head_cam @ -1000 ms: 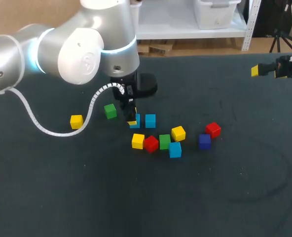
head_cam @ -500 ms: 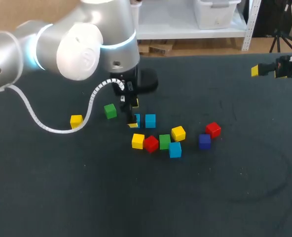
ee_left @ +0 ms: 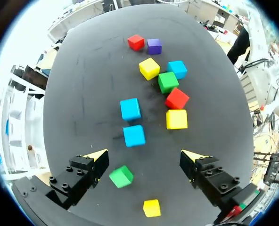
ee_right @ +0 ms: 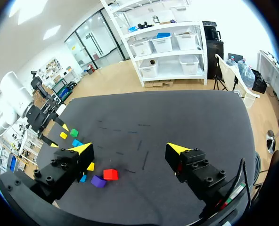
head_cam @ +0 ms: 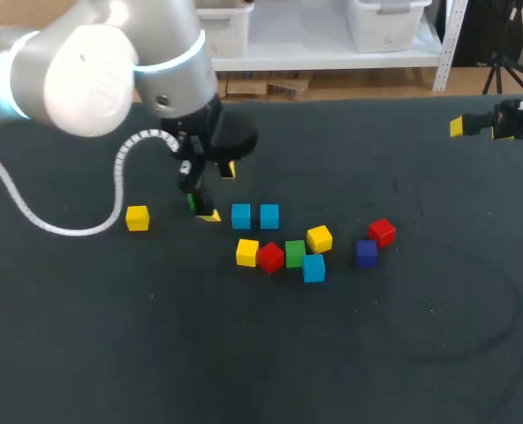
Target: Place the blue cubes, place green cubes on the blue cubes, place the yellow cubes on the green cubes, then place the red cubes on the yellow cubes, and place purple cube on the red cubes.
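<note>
Two blue cubes [head_cam: 241, 215] [head_cam: 269, 215] sit side by side on the dark table; in the left wrist view they lie ahead of my fingers [ee_left: 134, 135] [ee_left: 130, 108]. My left gripper [head_cam: 217, 193] [ee_left: 145, 155] hangs open just left of them, above a green cube [ee_left: 121, 176] [head_cam: 191, 201] that lies near one finger, untouched. Close by is a cluster: yellow [head_cam: 246, 252], red [head_cam: 270, 257], green [head_cam: 295, 253], yellow [head_cam: 319, 238] and blue [head_cam: 314, 267] cubes. A purple cube [head_cam: 367, 253] and a red cube [head_cam: 382, 231] lie further right. My right gripper [head_cam: 496, 124] [ee_right: 130, 149] stands open and empty, high at the far right.
A lone yellow cube [head_cam: 137, 217] lies left of the left gripper. My left arm's white cable [head_cam: 120, 190] loops over the table's left part. Bare dark table [head_cam: 403, 336] stretches across the front and right.
My left gripper has opened and let go of the left blue cube, which now rests beside the other one. The gripper has moved left, over the green cube. The right arm has kept still.
</note>
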Robot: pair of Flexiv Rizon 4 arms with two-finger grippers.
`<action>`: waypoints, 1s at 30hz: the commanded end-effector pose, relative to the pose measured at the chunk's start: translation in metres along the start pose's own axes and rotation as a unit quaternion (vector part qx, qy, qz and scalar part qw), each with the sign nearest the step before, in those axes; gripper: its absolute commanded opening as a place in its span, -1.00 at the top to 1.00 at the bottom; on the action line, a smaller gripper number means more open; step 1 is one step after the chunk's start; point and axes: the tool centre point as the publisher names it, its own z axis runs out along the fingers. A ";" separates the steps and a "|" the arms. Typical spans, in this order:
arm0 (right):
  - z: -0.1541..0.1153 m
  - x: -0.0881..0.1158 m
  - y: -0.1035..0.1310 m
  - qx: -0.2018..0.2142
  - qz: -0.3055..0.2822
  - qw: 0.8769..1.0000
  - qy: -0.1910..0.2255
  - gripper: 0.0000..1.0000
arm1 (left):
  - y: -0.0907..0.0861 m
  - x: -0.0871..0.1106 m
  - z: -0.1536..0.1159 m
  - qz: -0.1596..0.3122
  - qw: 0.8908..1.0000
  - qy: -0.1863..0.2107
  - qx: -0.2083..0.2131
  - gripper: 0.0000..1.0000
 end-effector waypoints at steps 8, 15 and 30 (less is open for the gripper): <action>0.000 0.000 0.001 0.002 0.000 1.000 0.000 -1.00 | -0.030 0.050 -0.028 0.007 0.997 -0.063 -0.045 -1.00; 0.000 0.000 0.001 0.002 0.000 1.000 0.000 -1.00 | -0.040 0.071 -0.039 -0.007 0.994 -0.103 -0.043 -1.00; 0.000 0.000 0.001 0.002 0.000 1.000 0.000 -1.00 | -0.047 0.075 -0.061 0.023 0.998 -0.063 0.003 -1.00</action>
